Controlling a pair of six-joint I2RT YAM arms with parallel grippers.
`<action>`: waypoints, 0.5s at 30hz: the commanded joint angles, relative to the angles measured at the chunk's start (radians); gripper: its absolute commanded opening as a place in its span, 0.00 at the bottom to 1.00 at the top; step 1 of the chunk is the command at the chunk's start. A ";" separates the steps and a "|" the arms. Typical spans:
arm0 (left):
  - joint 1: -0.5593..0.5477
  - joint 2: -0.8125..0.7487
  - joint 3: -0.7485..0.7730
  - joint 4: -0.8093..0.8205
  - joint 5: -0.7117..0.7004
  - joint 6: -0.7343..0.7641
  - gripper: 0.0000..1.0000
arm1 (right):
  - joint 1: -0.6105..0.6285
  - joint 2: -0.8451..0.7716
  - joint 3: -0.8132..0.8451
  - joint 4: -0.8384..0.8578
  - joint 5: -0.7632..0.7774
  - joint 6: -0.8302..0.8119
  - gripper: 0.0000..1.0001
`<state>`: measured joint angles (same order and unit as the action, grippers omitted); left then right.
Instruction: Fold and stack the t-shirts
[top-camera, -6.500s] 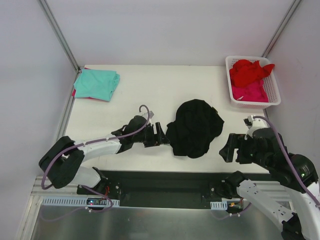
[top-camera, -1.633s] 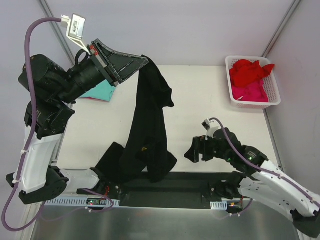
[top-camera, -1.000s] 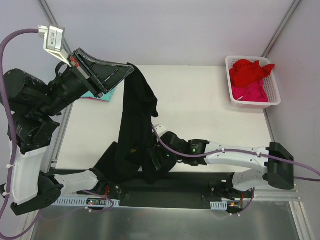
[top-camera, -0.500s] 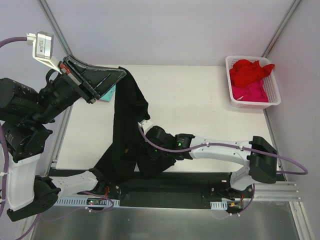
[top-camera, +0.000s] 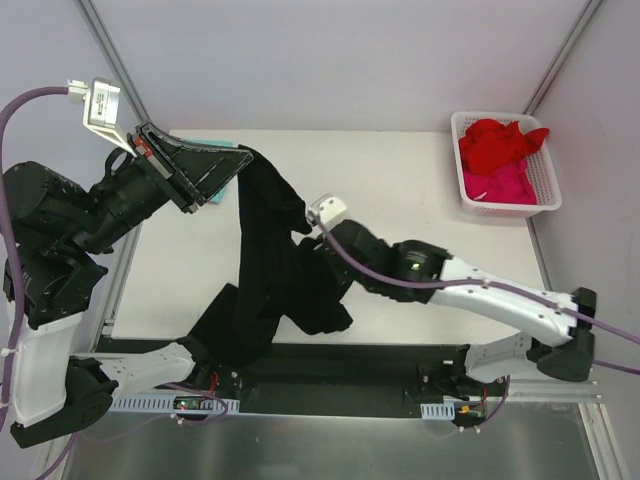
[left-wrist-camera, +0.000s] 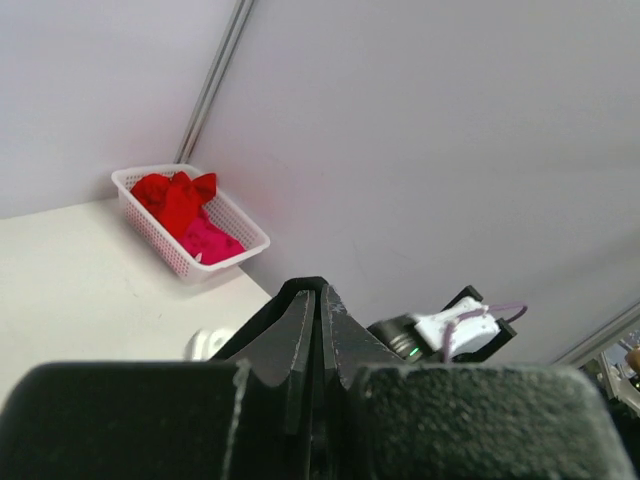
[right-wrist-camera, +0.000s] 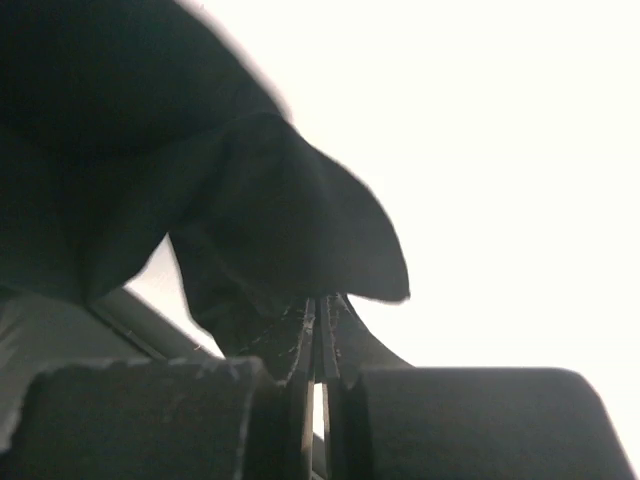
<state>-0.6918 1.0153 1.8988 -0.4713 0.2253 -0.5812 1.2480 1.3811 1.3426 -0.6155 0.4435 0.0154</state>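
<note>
Toward the table's (top-camera: 420, 190) back-left corner, left gripper (top-camera: 243, 157) clamps the hanging black t-shirt (top-camera: 268, 275); right gripper (right-wrist-camera: 320, 306), closed, seemingly pinches its lower folds.

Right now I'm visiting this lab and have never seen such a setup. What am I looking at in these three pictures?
Two robot arms are bolted at the near edge of a table. One picture looks down from above. The other two come from small cameras on each wrist. The left gripper, raised high, pinches a black t-shirt that hangs down onto the table. The right gripper is shut on a fold lower down. A white basket at the far right holds a red shirt and a pink shirt.
</note>
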 joint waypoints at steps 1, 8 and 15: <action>0.009 -0.007 -0.009 0.033 -0.024 0.024 0.00 | -0.034 -0.169 0.196 -0.167 0.263 -0.189 0.01; 0.009 -0.001 -0.015 0.036 -0.023 0.012 0.00 | -0.111 -0.272 0.415 -0.164 0.445 -0.491 0.01; 0.009 -0.029 -0.049 0.042 -0.038 0.015 0.00 | -0.113 -0.332 0.480 -0.115 0.540 -0.604 0.01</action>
<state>-0.6918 1.0096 1.8610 -0.4793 0.2169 -0.5808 1.1374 1.0721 1.7996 -0.7631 0.8608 -0.4644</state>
